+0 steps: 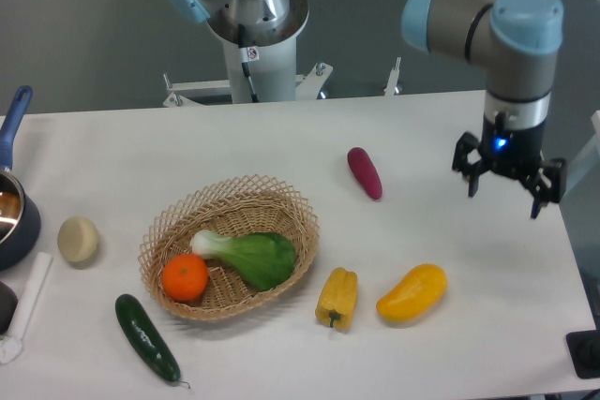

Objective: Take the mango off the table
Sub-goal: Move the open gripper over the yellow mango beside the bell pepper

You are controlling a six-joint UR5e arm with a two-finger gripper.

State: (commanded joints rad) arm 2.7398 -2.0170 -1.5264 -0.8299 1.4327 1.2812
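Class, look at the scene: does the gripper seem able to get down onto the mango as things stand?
Probably yes. The gripper hangs open above the table, and the mango lies uncovered, apart from the yellow pepper, with nothing between them.

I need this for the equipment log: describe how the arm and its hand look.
The arm is built of silver-grey tubular links with light blue caps at the joints. Its wrist narrows to a black section showing a small blue light. The hand is black with two spread fingers. Behind it, the grey base column carries a thin black cable.
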